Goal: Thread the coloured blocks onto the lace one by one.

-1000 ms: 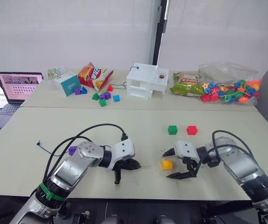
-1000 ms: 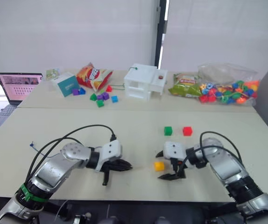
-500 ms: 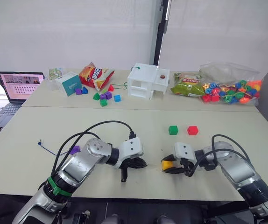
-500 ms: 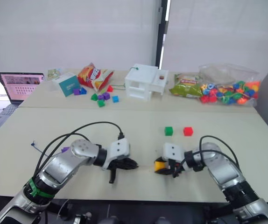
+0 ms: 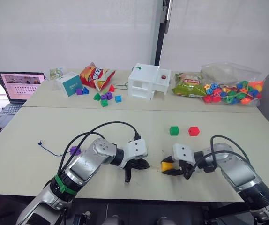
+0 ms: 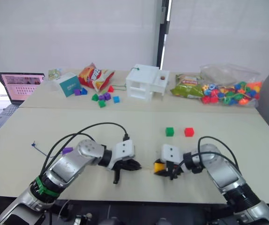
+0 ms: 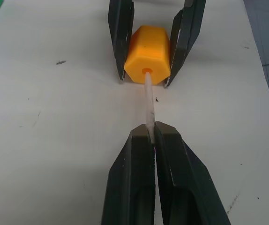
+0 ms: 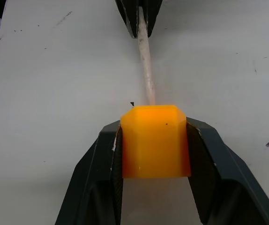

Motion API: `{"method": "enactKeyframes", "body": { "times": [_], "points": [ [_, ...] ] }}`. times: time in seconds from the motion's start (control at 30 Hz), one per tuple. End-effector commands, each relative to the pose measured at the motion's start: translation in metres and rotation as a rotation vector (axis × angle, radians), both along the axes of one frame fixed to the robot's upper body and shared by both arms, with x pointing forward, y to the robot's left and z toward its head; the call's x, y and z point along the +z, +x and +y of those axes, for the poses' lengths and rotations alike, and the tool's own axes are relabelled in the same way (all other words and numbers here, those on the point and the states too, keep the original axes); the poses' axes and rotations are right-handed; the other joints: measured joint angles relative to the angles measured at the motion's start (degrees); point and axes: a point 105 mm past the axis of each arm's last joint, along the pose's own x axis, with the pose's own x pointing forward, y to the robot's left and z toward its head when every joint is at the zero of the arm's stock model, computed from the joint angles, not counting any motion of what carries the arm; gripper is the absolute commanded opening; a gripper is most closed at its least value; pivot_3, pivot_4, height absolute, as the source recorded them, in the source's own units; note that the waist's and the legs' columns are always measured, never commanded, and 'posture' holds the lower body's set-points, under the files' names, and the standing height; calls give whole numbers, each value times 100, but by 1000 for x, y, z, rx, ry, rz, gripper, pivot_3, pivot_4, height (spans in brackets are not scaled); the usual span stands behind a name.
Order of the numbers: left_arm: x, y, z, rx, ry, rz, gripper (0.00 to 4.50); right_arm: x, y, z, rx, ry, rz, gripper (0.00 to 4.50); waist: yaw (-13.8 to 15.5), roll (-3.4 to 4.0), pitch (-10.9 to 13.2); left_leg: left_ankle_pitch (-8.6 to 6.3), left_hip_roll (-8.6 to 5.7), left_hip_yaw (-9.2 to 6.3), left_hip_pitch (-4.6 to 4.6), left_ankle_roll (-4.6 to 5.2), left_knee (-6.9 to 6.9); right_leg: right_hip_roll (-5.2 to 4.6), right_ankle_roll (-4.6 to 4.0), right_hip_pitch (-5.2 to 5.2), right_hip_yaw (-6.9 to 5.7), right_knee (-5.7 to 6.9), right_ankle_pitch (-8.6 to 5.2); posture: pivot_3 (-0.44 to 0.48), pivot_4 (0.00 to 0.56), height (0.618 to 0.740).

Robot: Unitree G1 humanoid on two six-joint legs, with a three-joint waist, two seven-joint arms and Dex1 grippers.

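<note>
Near front table edge, right gripper [image 5: 172, 168] clamps yellow block [image 7: 146, 55]; left gripper [image 7: 152, 132] pinches lace tip [image 7: 148, 101], just entering block's hole. Purple block [image 5: 74, 150] on lace [image 5: 55, 151] apparently; green block [image 5: 174, 130], red block [image 5: 193, 131] lie unthreaded behind.

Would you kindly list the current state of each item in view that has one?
Left end effector: shut on the lace tip.
Right end effector: shut on the yellow block.
Yellow block: held, lace tip at its hole.
Lace: pale tip pinched, entering the block.
Green block: loose on table.
Red block: loose on table.
Laptop: open, screen lit.
</note>
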Motion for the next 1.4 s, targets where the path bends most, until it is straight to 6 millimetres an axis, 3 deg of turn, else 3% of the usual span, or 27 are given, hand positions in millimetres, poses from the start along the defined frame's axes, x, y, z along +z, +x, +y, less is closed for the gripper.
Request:
{"method": "enactKeyframes", "body": {
  "times": [0.03, 0.43, 1.13, 1.4],
  "points": [
    [10, 1, -4, -20, -17, -44, 0, 4, -3, 5, 23, -2, -13, 1316, -2, 0, 0, 0, 1, 0, 0, 0, 0, 1, 0, 0, 0, 0, 0, 0, 150, 740],
    [8, -6, -13, -78, -1, -29, 0, 4, -4, 7, 21, -12, -6, 1316, 0, 0, 0, 0, 0, 0, 0, 0, 0, 1, 0, 0, 0, 0, 0, 0, 150, 740],
    [26, -15, -63, -178, -147, -22, 0, -5, -7, 5, -8, -46, 24, 1316, 14, 0, 0, -1, -1, -3, -2, 1, 24, 1, 1, 7, -3, 9, 0, 0, 150, 740],
    [24, -8, -64, -173, -141, -63, 0, -5, -12, 7, 3, -44, 41, 1316, 11, 0, 0, -2, 1, -6, -8, 3, 39, 3, 1, 5, -3, 14, 0, 0, 150, 740]
  ]
}}
